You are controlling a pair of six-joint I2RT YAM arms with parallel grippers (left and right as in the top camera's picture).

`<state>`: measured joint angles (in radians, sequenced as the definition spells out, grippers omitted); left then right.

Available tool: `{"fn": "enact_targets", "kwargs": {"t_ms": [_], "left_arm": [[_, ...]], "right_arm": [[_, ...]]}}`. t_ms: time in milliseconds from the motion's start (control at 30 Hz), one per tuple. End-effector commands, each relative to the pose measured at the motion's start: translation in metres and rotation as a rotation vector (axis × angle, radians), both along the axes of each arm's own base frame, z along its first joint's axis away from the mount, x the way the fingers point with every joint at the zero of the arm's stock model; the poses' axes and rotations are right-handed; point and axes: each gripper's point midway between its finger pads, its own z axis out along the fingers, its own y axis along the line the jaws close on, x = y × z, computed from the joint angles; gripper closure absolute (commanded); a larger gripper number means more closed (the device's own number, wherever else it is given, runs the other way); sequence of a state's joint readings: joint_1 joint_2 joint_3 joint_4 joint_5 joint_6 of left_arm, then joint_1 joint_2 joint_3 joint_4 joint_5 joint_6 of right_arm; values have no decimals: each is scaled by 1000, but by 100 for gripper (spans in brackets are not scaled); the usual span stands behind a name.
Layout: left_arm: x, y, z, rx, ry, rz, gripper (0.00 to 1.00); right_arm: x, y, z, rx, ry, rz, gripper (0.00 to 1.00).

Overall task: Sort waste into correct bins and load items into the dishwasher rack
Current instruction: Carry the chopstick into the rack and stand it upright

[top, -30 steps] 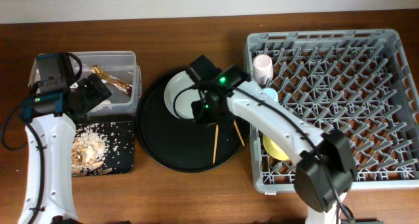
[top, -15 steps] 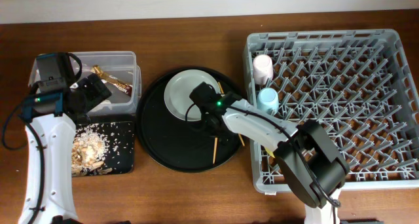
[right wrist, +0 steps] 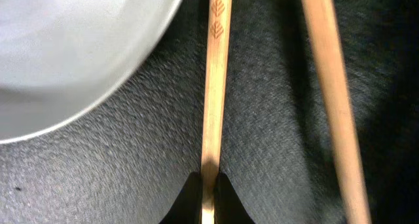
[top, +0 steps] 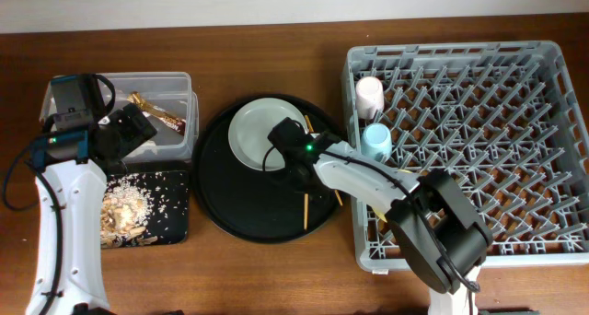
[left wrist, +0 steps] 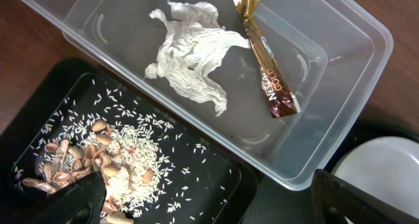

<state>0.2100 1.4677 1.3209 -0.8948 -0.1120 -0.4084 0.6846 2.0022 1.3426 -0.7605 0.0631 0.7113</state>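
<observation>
Likely a robotics lab staged as a dish-clearing corner; bare brown wooden table (top: 276, 278) against a plain pale wall (top: 184, 2); grey dishwasher rack (top: 460, 50), clear plastic box (top: 175, 80) and shallow black tray (top: 170, 209) for waste; white left arm (top: 55, 223) and right arm (top: 368, 168) over it all

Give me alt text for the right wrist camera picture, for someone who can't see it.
The right claw pinches a chopstick lying on the textured black tray. A pale plate fills the upper left, and a second chopstick lies apart on the right.
</observation>
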Motion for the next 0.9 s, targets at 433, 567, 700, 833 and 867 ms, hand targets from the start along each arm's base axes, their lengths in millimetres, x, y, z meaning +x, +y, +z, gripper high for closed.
{"fn": "enact_targets", "kwargs": {"t_ms": [433, 567, 700, 833, 867], "left_arm": [[1, 1, 11, 12, -26, -8, 1], [1, 1, 11, 12, -26, -8, 1], [1, 1, 11, 13, -26, -8, 1], [1, 1, 11, 13, -26, -8, 1], [1, 1, 11, 13, -26, -8, 1]], "right_arm": [[58, -190, 155, -79, -220, 104, 96], [77, -229, 138, -108, -211, 66, 96], [94, -234, 128, -117, -237, 76, 95], [98, -234, 115, -119, -214, 84, 94], [98, -233, 112, -119, -205, 85, 89]]}}
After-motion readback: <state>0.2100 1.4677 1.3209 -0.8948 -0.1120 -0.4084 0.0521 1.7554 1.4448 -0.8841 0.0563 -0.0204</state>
